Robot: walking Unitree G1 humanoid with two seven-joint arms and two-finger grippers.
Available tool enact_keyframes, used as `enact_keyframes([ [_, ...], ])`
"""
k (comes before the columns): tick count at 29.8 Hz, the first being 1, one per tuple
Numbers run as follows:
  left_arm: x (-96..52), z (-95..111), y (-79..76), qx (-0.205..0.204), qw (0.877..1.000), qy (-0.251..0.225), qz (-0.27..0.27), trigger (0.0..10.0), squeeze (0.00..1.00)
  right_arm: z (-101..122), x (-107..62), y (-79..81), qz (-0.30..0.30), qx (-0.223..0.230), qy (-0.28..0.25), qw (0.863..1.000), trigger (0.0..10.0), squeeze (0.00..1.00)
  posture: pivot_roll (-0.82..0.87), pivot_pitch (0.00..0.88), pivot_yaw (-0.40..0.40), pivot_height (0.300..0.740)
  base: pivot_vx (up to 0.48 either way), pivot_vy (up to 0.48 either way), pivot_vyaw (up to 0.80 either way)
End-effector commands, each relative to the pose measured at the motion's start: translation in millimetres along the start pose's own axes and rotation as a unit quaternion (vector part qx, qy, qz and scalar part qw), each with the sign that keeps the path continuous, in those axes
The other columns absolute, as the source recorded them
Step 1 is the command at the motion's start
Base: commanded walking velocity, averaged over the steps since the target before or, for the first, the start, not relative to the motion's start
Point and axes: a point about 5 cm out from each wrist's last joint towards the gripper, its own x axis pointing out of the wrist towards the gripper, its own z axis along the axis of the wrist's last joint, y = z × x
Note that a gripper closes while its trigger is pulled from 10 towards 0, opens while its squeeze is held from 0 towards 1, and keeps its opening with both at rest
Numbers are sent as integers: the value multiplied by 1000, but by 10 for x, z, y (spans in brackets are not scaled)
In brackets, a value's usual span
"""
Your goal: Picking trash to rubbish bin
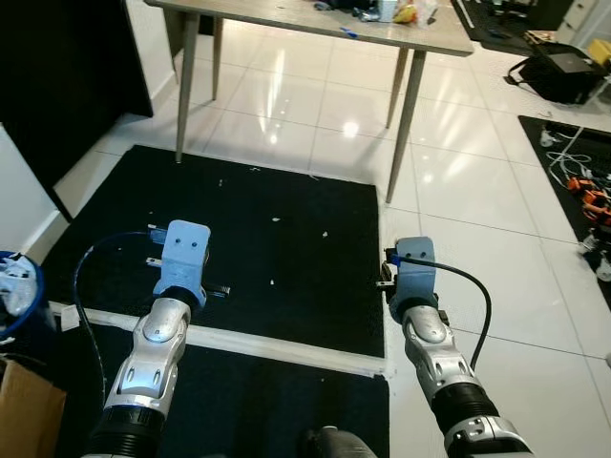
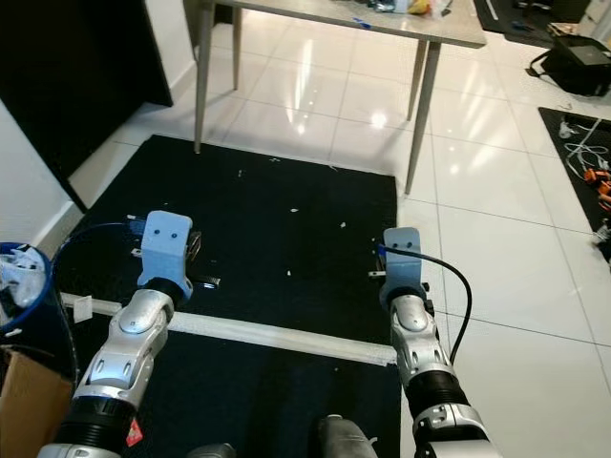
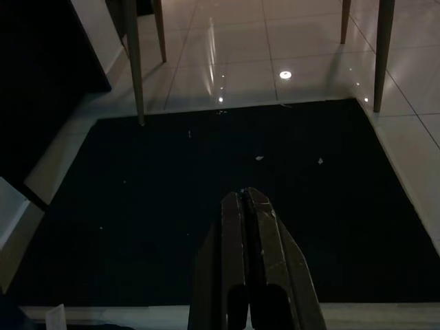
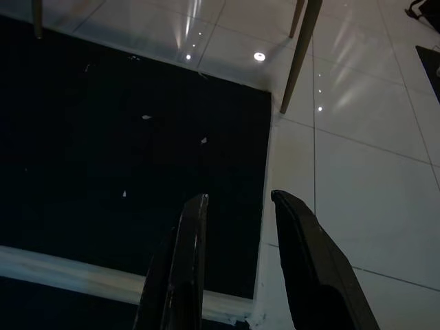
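Observation:
Several small white scraps (image 1: 276, 219) lie scattered on a black mat (image 1: 286, 191) on the tiled floor. A blue-rimmed bin (image 1: 29, 286) holding white rubbish stands at the far left, beside my left arm. Both arms reach forward over the mat's near part, with blue wrist mounts (image 1: 183, 251) covering the fingers from above. In the left wrist view my left gripper (image 3: 245, 194) is shut with nothing in it, scraps (image 3: 259, 157) well ahead of it. My right gripper (image 4: 239, 197) is open and empty over the mat's right edge, scraps (image 4: 203, 140) in front of it.
A grey table on slanted metal legs (image 1: 406, 114) stands behind the mat. A white tape strip (image 1: 286, 348) crosses the mat near me. A cardboard box (image 1: 24, 401) sits at the lower left. A black bag (image 1: 563, 72) and cables (image 1: 587, 191) lie at the right.

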Motion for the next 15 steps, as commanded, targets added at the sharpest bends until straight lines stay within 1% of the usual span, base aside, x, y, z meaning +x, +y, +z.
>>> enact_keyframes([
  [1,-7,1,-37,1,1000,-3,-8,10000,0,-1,-3,-11,0,-2,-1,1000,10000,0,44,64,-56,740,0,0,0],
  [4,-7,4,-45,1,1000,-3,-9,10000,0,-8,0,-14,4,11,6,1000,10000,0,44,63,-58,740,249,0,0],
  [15,-5,5,-56,4,1000,-4,-11,10000,0,13,13,-13,2,4,0,1000,10000,0,42,55,-59,740,282,0,0],
])
